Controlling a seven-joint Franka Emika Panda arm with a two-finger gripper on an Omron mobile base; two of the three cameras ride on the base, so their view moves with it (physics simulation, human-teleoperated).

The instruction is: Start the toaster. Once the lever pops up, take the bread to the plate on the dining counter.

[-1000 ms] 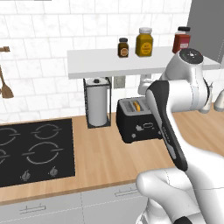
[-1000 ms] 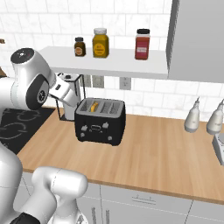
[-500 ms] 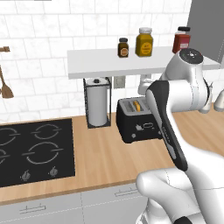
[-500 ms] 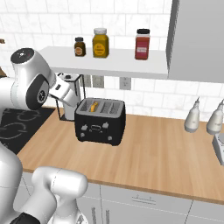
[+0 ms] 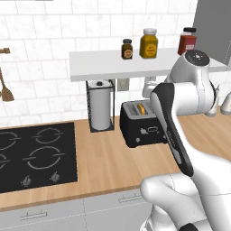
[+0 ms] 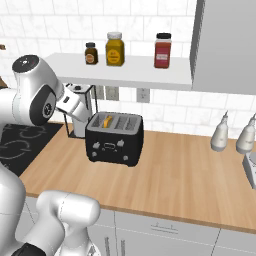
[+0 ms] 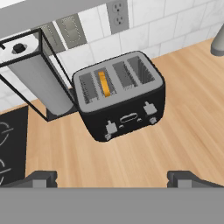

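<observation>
The black toaster (image 5: 142,128) (image 6: 114,142) (image 7: 124,105) stands on the wood wall counter near the tiled wall. The bread (image 5: 142,108) (image 6: 107,121) (image 7: 104,83) sits low in one of its left slots, with only its yellow-orange top edge showing. Two levers on the toaster's front are seen from above in the hand view. My gripper (image 7: 112,179) hovers above and in front of the toaster, open, its fingertips (image 7: 41,177) far apart with nothing between them. The plate and the dining counter are out of view.
A wire-framed paper-towel roll (image 5: 100,106) (image 7: 39,81) stands just left of the toaster. The black cooktop (image 5: 36,155) lies further left. A white shelf (image 5: 135,63) with three jars hangs right above the toaster. Two white bottles (image 6: 220,132) stand to the right.
</observation>
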